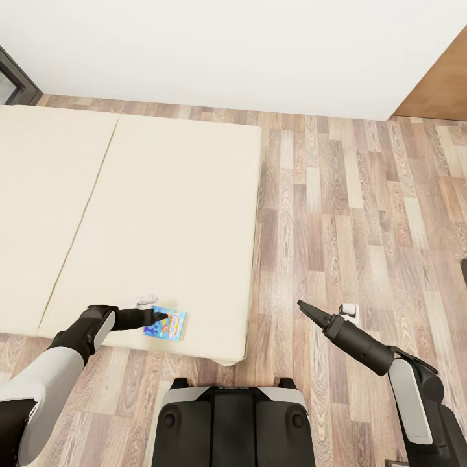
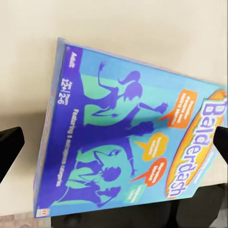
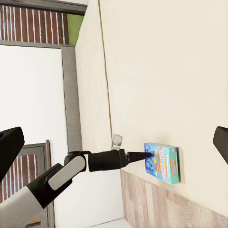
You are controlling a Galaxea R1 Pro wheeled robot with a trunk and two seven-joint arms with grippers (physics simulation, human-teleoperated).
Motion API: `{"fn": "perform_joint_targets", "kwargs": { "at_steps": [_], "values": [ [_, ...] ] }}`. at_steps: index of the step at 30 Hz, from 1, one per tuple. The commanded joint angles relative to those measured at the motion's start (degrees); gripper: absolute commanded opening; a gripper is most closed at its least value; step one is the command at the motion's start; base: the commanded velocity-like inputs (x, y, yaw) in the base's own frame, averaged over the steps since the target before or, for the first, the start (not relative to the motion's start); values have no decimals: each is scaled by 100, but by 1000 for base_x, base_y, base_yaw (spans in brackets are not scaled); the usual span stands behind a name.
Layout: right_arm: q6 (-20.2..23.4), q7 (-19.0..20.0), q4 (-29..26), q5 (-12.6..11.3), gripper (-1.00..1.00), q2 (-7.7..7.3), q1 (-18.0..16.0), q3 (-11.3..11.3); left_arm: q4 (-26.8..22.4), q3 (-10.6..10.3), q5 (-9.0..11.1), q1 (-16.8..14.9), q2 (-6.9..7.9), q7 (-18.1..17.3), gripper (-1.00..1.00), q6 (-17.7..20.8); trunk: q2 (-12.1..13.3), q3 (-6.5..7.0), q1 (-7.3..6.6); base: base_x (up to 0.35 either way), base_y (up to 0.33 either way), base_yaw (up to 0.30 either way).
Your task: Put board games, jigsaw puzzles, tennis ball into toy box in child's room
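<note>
- A Balderdash board game [image 1: 165, 323] lies flat on the cream bed [image 1: 162, 214], close to the near edge of the mattress and not far from its corner by the wood floor [image 1: 363, 214].
- The left gripper [image 1: 157, 316] reaches over the mattress edge with its tips at the box's near-left side; in the head view its dark fingers look drawn together to a point.
- In the left wrist view the box [image 2: 128, 137] sits between two dark fingertips [image 2: 9, 147] set wide apart at either edge of the picture, so the jaws are spread, with nothing held (whether either tip touches the box I cannot tell).
- From the right wrist view the left gripper [image 3: 147, 155] meets the short end of the blue box [image 3: 162, 163], which lies on the bed [image 3: 166, 71].
- The right gripper [image 1: 303, 307] hangs over the floor, well apart from the bed; its fingertips [image 3: 10, 145] stand far apart at the frame's edges, so it is spread and empty.
- The robot's dark base [image 1: 230, 425] sits just before the bed's near edge.
</note>
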Motion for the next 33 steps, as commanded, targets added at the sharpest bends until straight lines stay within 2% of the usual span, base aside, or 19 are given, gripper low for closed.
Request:
{"fn": "perform_joint_targets", "kwargs": {
  "at_steps": [1, 7, 23, 33],
  "values": [
    [25, 15, -1, -1, 100, 0, -3, -5, -2, 16, 42, -1, -1, -52, 100, 52, -8, -6, 3, 0, 0, 0],
    [28, 15, 2, -1, 100, -4, -3, -5, 2, 14, 38, -1, -1, -296, 100, 37, -8, -6, 3, 0, 0, 0],
    [30, 23, -1, -1, 100, -2, -3, -5, 2, 11, 33, -1, -1, -318, 100, 23, -8, -6, 3, 0, -3, 0],
    [30, 24, -1, -1, 100, -1, -3, -7, 2, 14, 33, -1, -1, -318, 100, 23, -8, -6, 3, 0, -166, 0]
  ]
}}
